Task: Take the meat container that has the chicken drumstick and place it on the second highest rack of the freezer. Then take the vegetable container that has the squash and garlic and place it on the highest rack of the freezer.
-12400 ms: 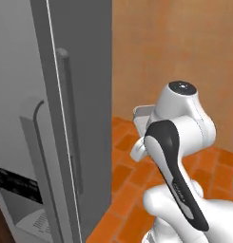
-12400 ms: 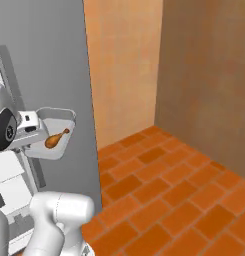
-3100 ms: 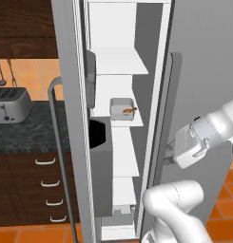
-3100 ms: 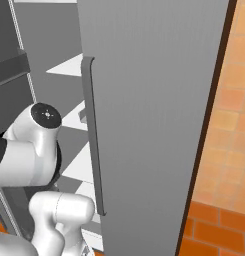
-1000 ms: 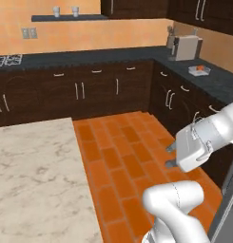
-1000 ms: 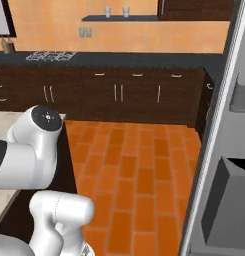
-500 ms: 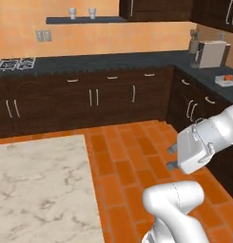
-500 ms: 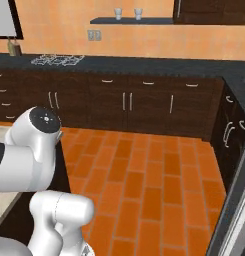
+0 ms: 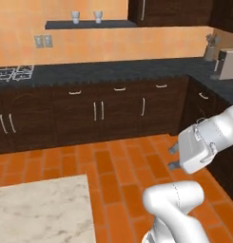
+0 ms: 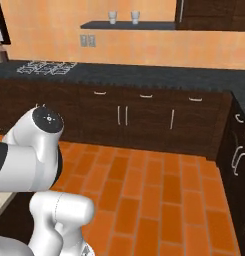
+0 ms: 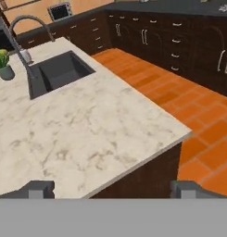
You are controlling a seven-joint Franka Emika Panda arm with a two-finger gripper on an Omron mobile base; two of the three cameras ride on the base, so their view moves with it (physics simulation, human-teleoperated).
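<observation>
My gripper (image 9: 172, 157) hangs at the right of the left base view, above the orange brick floor, open with nothing between its fingers. In the hand view its two dark fingertips (image 11: 40, 188) stand far apart at the bottom, over the near edge of a marble island counter (image 11: 87, 129). The white arm's shoulder (image 10: 41, 150) rises at the lower left of the right base view.
The island carries a dark sink (image 11: 59, 69), a curved faucet (image 11: 29, 28) and a potted plant (image 11: 3, 62). Dark cabinets (image 9: 99, 114) under a black counter line the far wall, with a stove (image 9: 13, 73) and a shelf with two cups (image 9: 87, 21). Brick floor (image 10: 144, 190) lies between.
The base has turned away from the open freezer, where the drumstick container sits on a shelf, so both base views now face the kitchen. The gripper, earlier holding that container, is empty.
</observation>
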